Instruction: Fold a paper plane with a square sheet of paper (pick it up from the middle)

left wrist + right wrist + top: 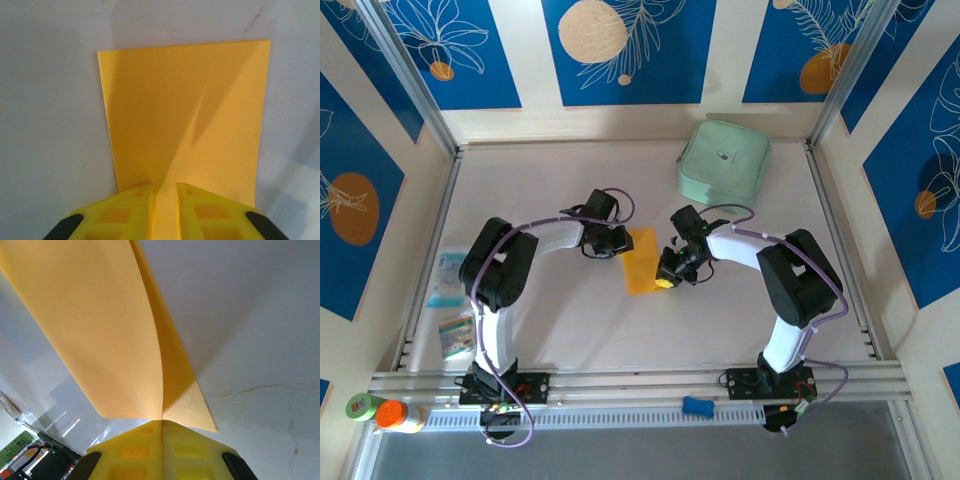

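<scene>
The paper [642, 262] lay near the middle of the table [580, 330], between the two grippers and touched by both. The left gripper [623, 246] met it at its left edge and the right gripper [666, 279] at its near right corner. In the left wrist view the left gripper [164, 189] had its yellow fingers [130, 207] drawn almost together on the near edge of the paper [185, 110]. A thin strip of orange showed between them, and the gripper's shadow fell across the sheet, which lay flat there. In the right wrist view the right gripper [162, 422] was closed tight, its fingers [135, 445] pressed together on the paper [100, 330]. There one part curled over another, and the two layers met at the fingertips. The mint-green case [723, 160] sat at the far right of the table, well apart from the paper, closed, its contents hidden. Two packets [448, 278] lay by the left edge.
</scene>
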Action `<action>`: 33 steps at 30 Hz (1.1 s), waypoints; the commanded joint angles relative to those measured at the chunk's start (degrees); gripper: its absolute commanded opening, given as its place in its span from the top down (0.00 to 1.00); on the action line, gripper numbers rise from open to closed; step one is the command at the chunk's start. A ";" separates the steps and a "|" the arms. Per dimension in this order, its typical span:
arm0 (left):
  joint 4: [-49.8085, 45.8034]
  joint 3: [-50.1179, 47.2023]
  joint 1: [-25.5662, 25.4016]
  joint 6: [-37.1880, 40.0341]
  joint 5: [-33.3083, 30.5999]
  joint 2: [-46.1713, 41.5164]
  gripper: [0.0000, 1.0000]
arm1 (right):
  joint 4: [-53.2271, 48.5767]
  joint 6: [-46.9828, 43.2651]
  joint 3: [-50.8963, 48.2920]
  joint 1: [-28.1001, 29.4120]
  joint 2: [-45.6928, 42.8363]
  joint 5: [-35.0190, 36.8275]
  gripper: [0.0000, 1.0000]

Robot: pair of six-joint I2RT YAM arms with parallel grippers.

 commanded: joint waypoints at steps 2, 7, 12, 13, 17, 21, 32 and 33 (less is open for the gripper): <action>-4.65 1.57 0.05 2.29 -1.68 2.12 0.81 | 2.24 -2.73 2.47 1.01 -0.88 -2.70 1.00; -4.85 1.26 -0.02 2.56 -1.46 2.54 0.81 | 4.29 -3.28 5.29 2.61 1.38 -3.66 1.00; -4.66 0.91 -0.02 2.36 -1.56 2.41 0.82 | 6.22 -2.18 7.37 3.09 3.81 -3.71 1.00; -4.63 0.89 0.00 2.38 -1.58 2.41 0.82 | 6.75 -1.76 7.59 3.12 4.22 -3.54 1.00; -4.54 0.91 -0.02 2.29 -1.52 2.44 0.83 | 8.39 -0.28 8.13 3.18 5.36 -2.67 1.00; -4.52 0.93 0.03 2.13 -1.56 2.41 0.83 | 10.27 1.47 8.55 3.38 6.98 -2.03 1.00; -3.80 0.93 -0.01 1.59 -1.25 0.89 0.85 | 13.70 3.78 8.84 3.77 9.87 -1.68 1.00; -3.73 0.99 0.02 1.51 -1.26 0.99 0.85 | 13.98 3.88 8.92 3.78 10.03 -1.76 1.00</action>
